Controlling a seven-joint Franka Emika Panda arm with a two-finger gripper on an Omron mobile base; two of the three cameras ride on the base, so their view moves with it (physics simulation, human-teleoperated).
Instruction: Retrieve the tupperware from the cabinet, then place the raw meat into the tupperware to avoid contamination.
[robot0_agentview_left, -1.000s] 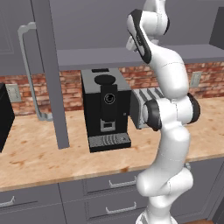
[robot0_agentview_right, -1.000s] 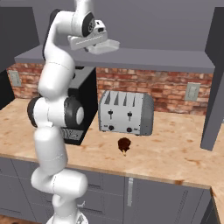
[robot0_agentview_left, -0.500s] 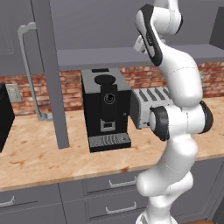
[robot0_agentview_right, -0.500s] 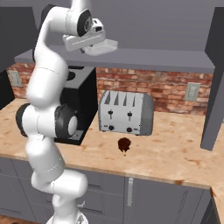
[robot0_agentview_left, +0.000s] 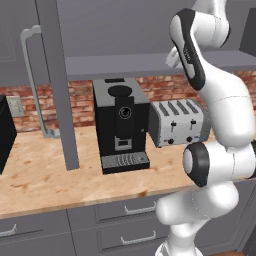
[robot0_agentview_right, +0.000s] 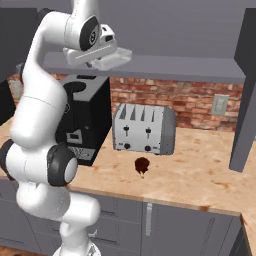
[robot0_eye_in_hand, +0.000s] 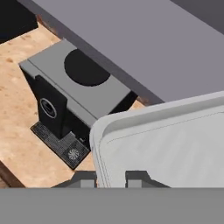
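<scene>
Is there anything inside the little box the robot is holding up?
Empty, as far as shows. The hand view looks into the tupperware and its floor is bare. The meat lies on the counter by the toaster.

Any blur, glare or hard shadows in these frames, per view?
Left base view: sharp, flat render lighting, no glare on the toaster. Right base view: sharp; no shadow under the raw meat. Hand view: the tupperware looms large in the close foreground, edges slightly soft; coffee machine crisp.
</scene>
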